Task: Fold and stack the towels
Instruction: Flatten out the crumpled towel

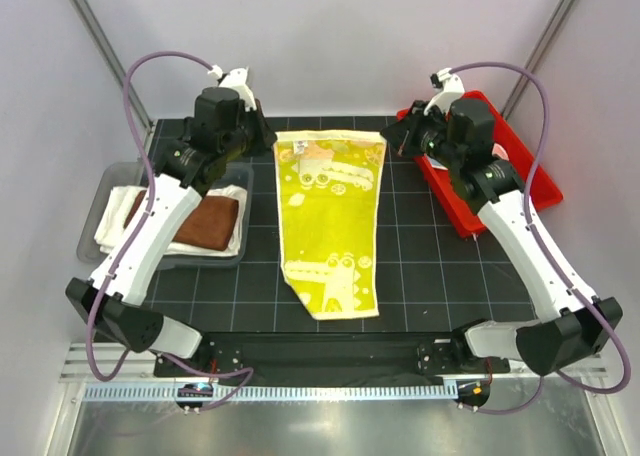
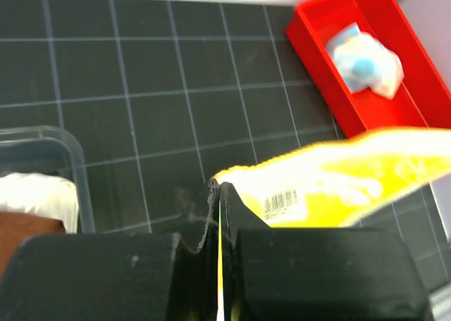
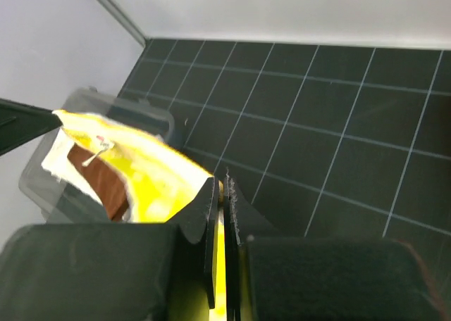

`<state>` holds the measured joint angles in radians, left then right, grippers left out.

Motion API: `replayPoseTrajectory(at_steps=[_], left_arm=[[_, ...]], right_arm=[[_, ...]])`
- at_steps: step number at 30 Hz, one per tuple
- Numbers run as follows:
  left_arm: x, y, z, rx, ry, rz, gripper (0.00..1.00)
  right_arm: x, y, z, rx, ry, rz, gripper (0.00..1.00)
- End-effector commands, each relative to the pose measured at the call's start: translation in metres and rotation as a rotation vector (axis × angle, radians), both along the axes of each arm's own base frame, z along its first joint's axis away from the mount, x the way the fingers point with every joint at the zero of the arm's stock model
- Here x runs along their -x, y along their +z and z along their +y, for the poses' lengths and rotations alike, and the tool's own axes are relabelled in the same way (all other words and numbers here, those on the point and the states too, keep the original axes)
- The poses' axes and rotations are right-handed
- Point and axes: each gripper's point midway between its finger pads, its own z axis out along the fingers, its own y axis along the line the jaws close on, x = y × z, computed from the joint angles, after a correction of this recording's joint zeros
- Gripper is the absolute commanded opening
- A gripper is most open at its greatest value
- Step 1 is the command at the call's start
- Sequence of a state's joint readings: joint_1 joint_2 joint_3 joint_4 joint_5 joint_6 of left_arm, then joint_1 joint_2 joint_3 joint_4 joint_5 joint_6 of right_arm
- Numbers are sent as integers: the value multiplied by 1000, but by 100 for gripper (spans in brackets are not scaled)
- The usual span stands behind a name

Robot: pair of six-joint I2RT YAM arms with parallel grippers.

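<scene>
Left end effector and right end effector each clamp a far corner of the yellow crocodile-print towel.
It hangs above the black gridded tabletop, between a clear plastic bin holding a brown folded cloth on a cream-white cloth, and a red tray.

Only a barcode tag on yellow towel; digits unreadable, no other txt.

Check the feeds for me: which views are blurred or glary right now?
Top external: sharp and evenly lit, with a mild sheen on the metal ledge. Left wrist: yellow towel smeared, red tray soft. Right wrist: towel and clear bin blurred, mat fairly sharp.
</scene>
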<state>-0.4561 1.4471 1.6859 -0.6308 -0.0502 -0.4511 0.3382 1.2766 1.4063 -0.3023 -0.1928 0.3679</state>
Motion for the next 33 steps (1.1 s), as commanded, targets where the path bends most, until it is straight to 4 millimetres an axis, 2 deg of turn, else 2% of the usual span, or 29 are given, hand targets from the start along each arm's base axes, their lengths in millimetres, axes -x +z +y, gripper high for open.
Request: replayPoseTrajectory(at_steps=[1,2,3,4,5,6,7,8,9,10,11,12,13,14,16,18,21,22,23,24,25,26,27,28,29,30,31,32,33], left_arm=[[40,59,-4,46,-140,-176,0],[49,61,-6,62,-170,-187,0],[60,57,-10,92,-206,-168,0],[81,72,-8,132,-241,-205,0],[94,75,-11,158,-276,-208,0],[110,62,-18,181,-338,-172,0],[137,78,-17,252,-384,-212,0],[156,82,-19,298,-437,-222,0],[172,58,-26,337,-504,-159,0],[186,60,-26,410,-513,-141,0],[214,79,-15,470,-542,-232,0],[224,77,-14,496,-551,-231,0],[229,67,-11,523,-539,-205,0],[241,72,-5,539,-546,-233,0],[251,78,-3,559,-569,-240,0],[256,85,-5,567,-599,-245,0],[253,101,-7,563,-604,-269,0],[249,104,-8,558,-600,-272,0],[244,114,-5,551,-569,-293,0],[225,106,-10,507,-536,-266,0],[213,96,-11,464,-500,-231,0],[197,102,-5,433,-426,-254,0],[167,86,-9,347,-374,-230,0],[152,74,-6,289,-326,-193,0],[133,67,-6,238,-282,-179,0],[114,77,4,192,-202,-210,0],[82,53,-3,124,-181,-150,0],[59,48,6,106,-132,-136,0],[44,54,8,104,-115,-142,0]], right_arm=[[41,59,-2,-23,89,-180,1],[52,57,2,-42,127,-171,1],[80,65,10,-66,224,-194,1],[94,65,12,-78,262,-198,1],[108,49,18,-84,309,-169,1],[142,61,17,-112,368,-216,1],[157,46,23,-121,419,-183,1],[177,47,24,-140,467,-190,1],[208,59,22,-199,521,-212,1],[227,67,19,-246,547,-240,1],[234,48,22,-289,567,-203,1],[245,50,19,-350,580,-209,1],[261,57,9,-433,564,-254,1],[266,59,4,-468,546,-262,1],[275,70,-6,-543,523,-300,1],[276,82,-8,-577,519,-328,1],[262,97,-4,-576,499,-313,1],[259,114,-8,-547,467,-357,1],[236,115,-9,-521,384,-343,1],[216,98,-10,-460,302,-262,1],[212,117,-19,-432,244,-299,1],[173,107,-26,-333,114,-290,1],[157,95,-30,-263,53,-246,1],[148,109,-36,-214,11,-281,1],[129,106,-37,-160,-33,-270,1],[94,86,-33,-41,-78,-232,1],[80,95,-28,-15,-76,-247,1],[62,92,-29,16,-97,-239,1],[28,70,-16,63,-71,-195,1]])
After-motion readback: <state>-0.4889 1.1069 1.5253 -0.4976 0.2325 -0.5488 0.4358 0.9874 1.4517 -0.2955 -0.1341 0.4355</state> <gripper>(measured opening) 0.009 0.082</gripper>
